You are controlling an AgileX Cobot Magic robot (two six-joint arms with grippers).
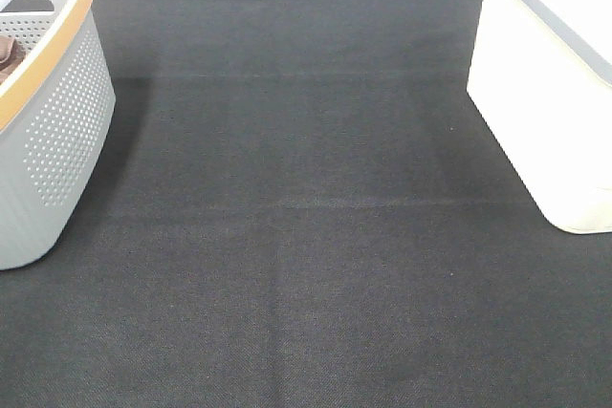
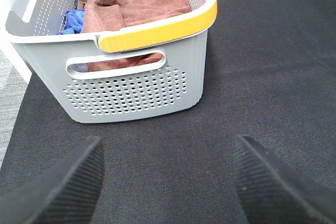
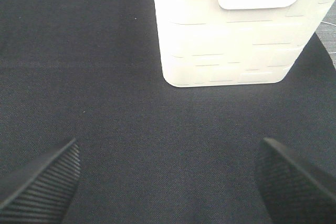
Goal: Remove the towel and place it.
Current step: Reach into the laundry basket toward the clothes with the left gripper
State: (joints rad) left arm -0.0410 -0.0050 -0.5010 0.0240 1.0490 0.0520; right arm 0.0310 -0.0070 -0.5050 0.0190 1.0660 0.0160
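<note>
While the left fingers (image 2: 63, 187) stand partly apart above the black woven cover of the bench (image 1: 306, 265), holding nothing, the right fingers (image 3: 42, 187) are spread wider and are equally empty. Between each pair only dark cloth shows.

Farther out on the left sits a grey perforated basket (image 2: 131, 93) with an orange strip (image 2: 163, 30) along part of its rim and a slot handle in the wall facing the left fingers. The towel (image 2: 142, 3) lies crumpled inside this basket, rust-brown and heaped up near the rim, and part of it shows through the handle slot. A blue cloth (image 2: 73, 20) lies against it in the same basket.

On the right, well apart from the grey basket, stands a white basket (image 3: 231, 45) with a grey rim, ahead of the right fingers.
</note>
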